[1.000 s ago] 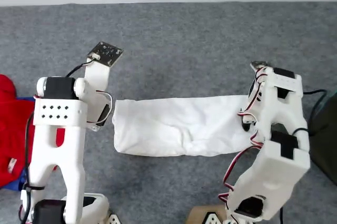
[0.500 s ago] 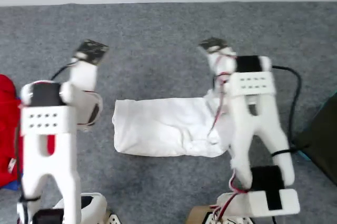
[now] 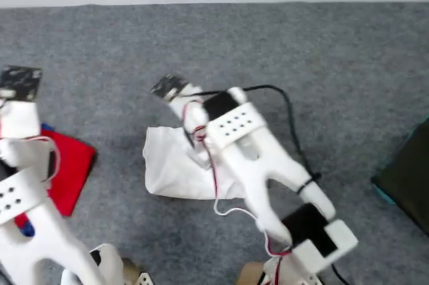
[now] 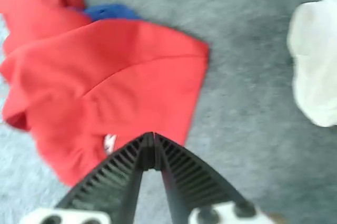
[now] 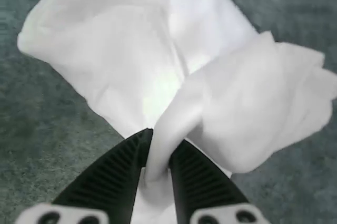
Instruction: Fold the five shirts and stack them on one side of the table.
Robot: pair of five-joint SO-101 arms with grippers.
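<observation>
Your right end effector (image 5: 159, 147) is pinching a fold of the white shirt (image 5: 121, 50). In the right wrist view a ridge of the cloth runs up between the two black fingers (image 5: 113, 174). The rest of the shirt lies rumpled on the grey counter (image 5: 31, 129). In the high view your right arm (image 3: 248, 157) leans from its base across to the left. It covers the right part of the white shirt (image 3: 167, 174), which lies near the middle of the counter (image 3: 335, 64).

Your left end effector (image 4: 154, 147) has its fingers pressed together at the tips, and no cloth shows between them. It points down at the red shirt (image 4: 105, 81). It does not touch the cloth. A blue shirt (image 4: 110, 12) shows at the far edge of the red one, touching it. A bare strip of counter separates the red shirt from the white shirt (image 4: 316, 71).

In the high view your left arm (image 3: 27, 184) stands at the left edge, partly over the red shirt (image 3: 70, 167). A dark object (image 3: 409, 178) sits at the right edge, well apart from the white shirt.
</observation>
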